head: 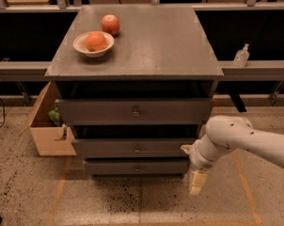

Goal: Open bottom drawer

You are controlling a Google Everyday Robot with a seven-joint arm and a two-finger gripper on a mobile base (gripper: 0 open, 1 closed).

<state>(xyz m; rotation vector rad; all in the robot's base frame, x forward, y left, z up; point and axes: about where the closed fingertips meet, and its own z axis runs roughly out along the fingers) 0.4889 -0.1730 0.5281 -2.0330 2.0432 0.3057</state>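
**Bottom drawer closed, gripper at its right**

The bottom drawer [114,166], a narrow, shallow grey front with a small round knob [137,169] at its centre, sits lowest in the cabinet [142,55]. The gripper [197,182] hangs just right of it, pointing down, spread open.

You'll find the bottom drawer [114,166] in the same flat grey as the rest of the cabinet [151,46], with a dull metal knob [137,169]. The gripper [197,182], low at the drawer's right, is pale cream, and the arm [248,140] behind it is white. On top, a whitish bowl [97,53] holds an orange fruit [96,40] next to a red apple [110,24]. The floor [132,206] is beige with dark speckles, crossed by orange lines [58,194]. The cardboard box [45,138] is tan, with something green [54,116] inside.
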